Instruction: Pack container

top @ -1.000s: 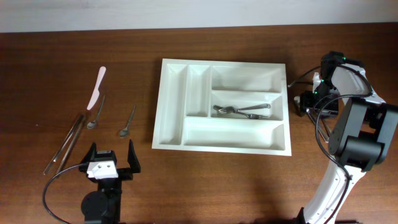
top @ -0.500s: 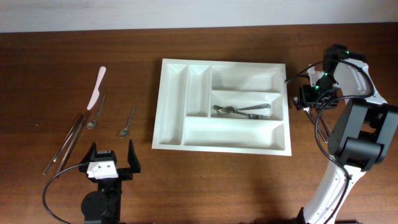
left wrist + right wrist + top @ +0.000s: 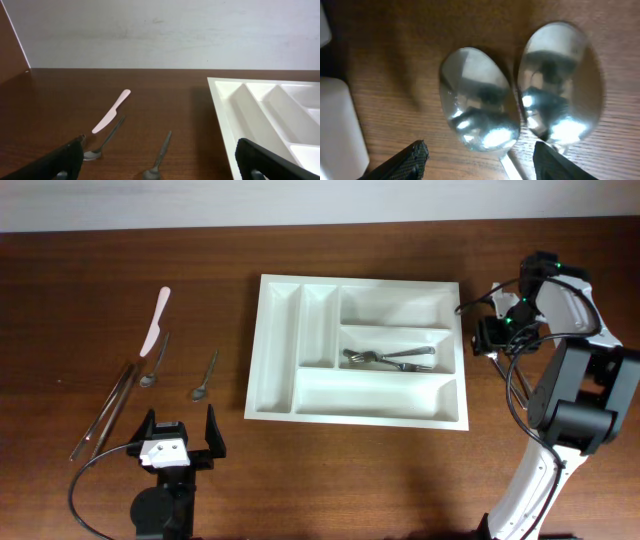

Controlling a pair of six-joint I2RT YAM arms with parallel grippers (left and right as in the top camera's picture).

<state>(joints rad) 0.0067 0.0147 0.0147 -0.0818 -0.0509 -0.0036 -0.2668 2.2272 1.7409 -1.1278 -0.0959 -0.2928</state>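
Note:
The white cutlery tray (image 3: 380, 392) lies mid-table, with forks (image 3: 390, 358) in its middle right compartment. It also shows in the left wrist view (image 3: 225, 115). My right gripper (image 3: 497, 340) hangs just right of the tray, pointing down. In the right wrist view it (image 3: 480, 165) is open and empty, close above two metal spoon bowls, the left one (image 3: 479, 105) and the right one (image 3: 559, 85), lying side by side on the wood. My left gripper (image 3: 180, 442) is open and empty near the front left edge, apart from the utensils. It also shows in its own wrist view (image 3: 160, 165).
Left of the tray lie a pink knife (image 3: 155, 320), a spoon (image 3: 155, 363), a small spoon (image 3: 205, 376) and long metal tongs (image 3: 105, 410). The left wrist view shows the knife (image 3: 111, 111), the spoon (image 3: 102, 145) and the small spoon (image 3: 159, 157). A pale wall stands behind the table.
My right arm has shifted slightly beside the tray's right edge. My left arm and the utensils have not moved.

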